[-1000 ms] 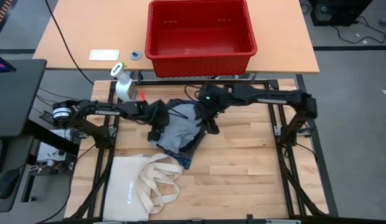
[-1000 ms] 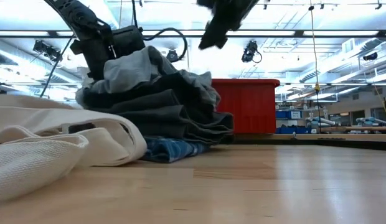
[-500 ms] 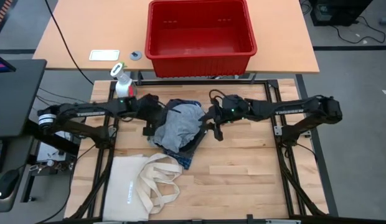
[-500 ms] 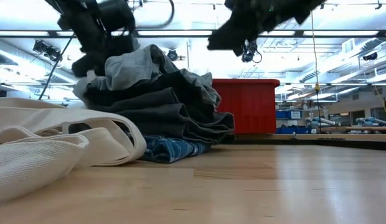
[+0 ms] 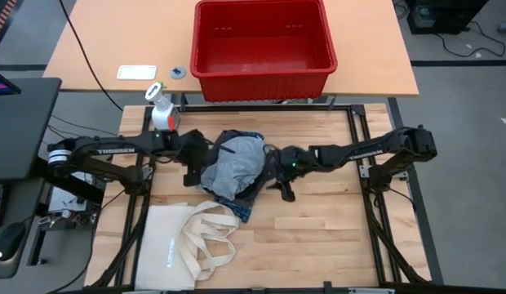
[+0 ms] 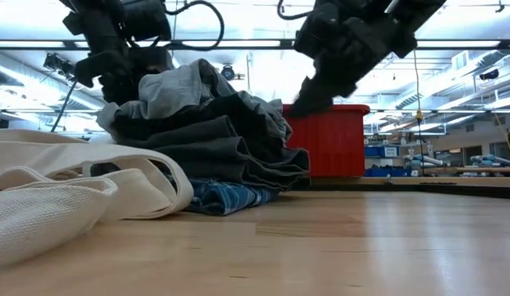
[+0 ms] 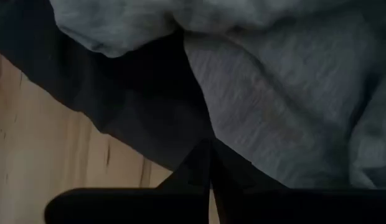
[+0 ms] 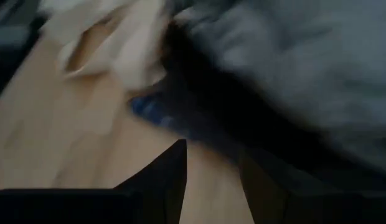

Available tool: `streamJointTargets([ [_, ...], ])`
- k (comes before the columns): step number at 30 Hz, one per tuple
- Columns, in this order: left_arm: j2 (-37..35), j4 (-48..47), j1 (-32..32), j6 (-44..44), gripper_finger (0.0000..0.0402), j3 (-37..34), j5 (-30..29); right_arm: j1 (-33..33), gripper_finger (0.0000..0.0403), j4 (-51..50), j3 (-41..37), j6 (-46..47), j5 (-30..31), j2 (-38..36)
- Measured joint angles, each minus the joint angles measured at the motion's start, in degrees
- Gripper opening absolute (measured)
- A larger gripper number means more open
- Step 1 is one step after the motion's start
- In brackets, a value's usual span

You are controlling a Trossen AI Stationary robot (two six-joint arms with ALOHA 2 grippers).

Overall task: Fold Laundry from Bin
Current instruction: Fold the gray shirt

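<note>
The left end effector (image 5: 190, 166) is seen at the left edge of the laundry (image 5: 235, 167), fingers pressed shut with nothing visibly pinched between them; in the left wrist view the closed tips sit just short of dark and grey cloth. Half a second earlier it was placed slightly lower on the pile's shoulder, so a small retreat upward and outward is noted. The laundry is heaped in one unfolded mound on the wooden worktop (image 5: 318, 229), plaid layer at the bottom, cream tote bag (image 5: 190, 238) just beside it. The bin (image 5: 263, 41) stands emptied on the far table. The right end effector (image 5: 283, 181) has been lowered from above the pile to its right flank, fingers (image 8: 168, 177) parted, nothing held. It is judged that a grasp of the pile's right edge is being set up; no fold has been made yet.
</note>
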Motion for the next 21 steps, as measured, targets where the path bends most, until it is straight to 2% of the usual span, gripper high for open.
streamJointTargets([
  [3,0.70,0.08,-0.01,-0.29,0.0011,0.00,-0.01,1.60,0.0150,-0.22,-0.04,-1.21,-1.29,2.53],
  [7,0.97,1.46,0.02,-1.09,0.0011,0.02,-0.40,1.41,0.0150,2.58,-0.02,0.08,5.61,9.04],
  [12,0.94,1.32,0.17,-2.29,0.0011,0.00,-0.90,-0.73,0.0150,9.48,-0.07,0.57,7.45,15.54],
  [15,0.94,1.23,0.21,-2.76,0.0011,0.00,-0.90,-2.31,0.0150,10.80,0.00,1.49,13.58,17.41],
  [21,0.94,1.28,0.21,-2.80,0.0011,0.00,-0.92,-7.49,0.0150,10.09,0.00,4.58,29.02,16.19],
])
